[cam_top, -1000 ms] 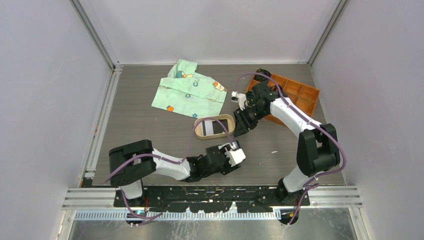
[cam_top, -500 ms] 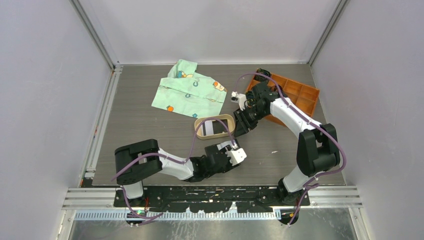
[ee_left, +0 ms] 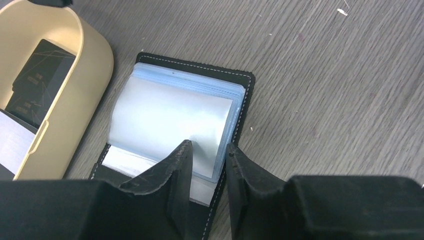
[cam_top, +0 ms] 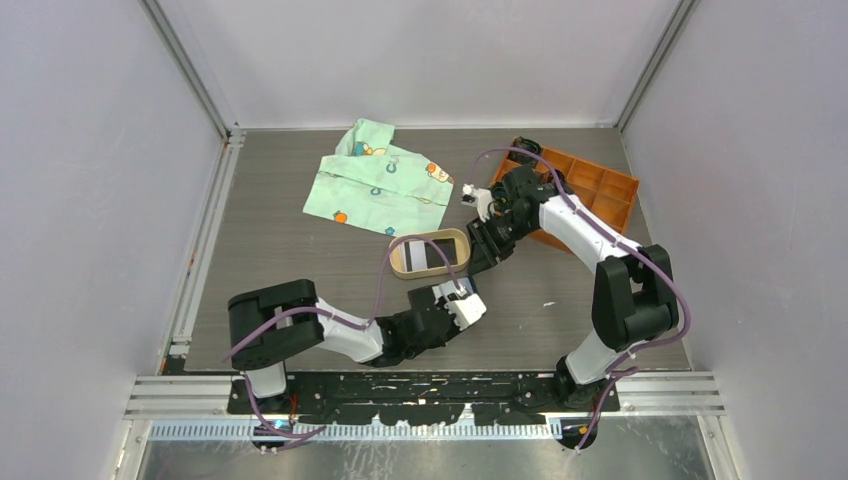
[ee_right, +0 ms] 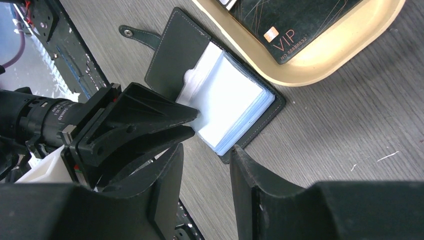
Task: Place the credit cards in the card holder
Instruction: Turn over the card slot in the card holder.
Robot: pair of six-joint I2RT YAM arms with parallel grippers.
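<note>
The card holder [ee_left: 235, 82] lies open on the table beside the tan oval tray [ee_left: 92, 70], its clear sleeves [ee_left: 170, 115] fanned upward. My left gripper [ee_left: 207, 149] is closing on the near corner of the sleeves; it also shows in the right wrist view [ee_right: 192, 120]. The credit cards lie in the tray: a black card [ee_left: 42, 75] and a whitish-grey card [ee_left: 10, 145]. The black VIP card [ee_right: 295, 25] and the holder's snap tab [ee_right: 135, 34] show in the right wrist view. My right gripper [ee_right: 207, 150] hovers open and empty just above the holder's edge, next to the tray.
A green patterned cloth [cam_top: 380, 185] lies at the back of the table. An orange compartment box [cam_top: 600, 190] stands at the back right, behind the right arm. The tray [cam_top: 404, 266] sits mid-table between the two grippers.
The left arm's elbow has shifted slightly right and the left gripper has edged toward the tray. The right arm has barely moved.
</note>
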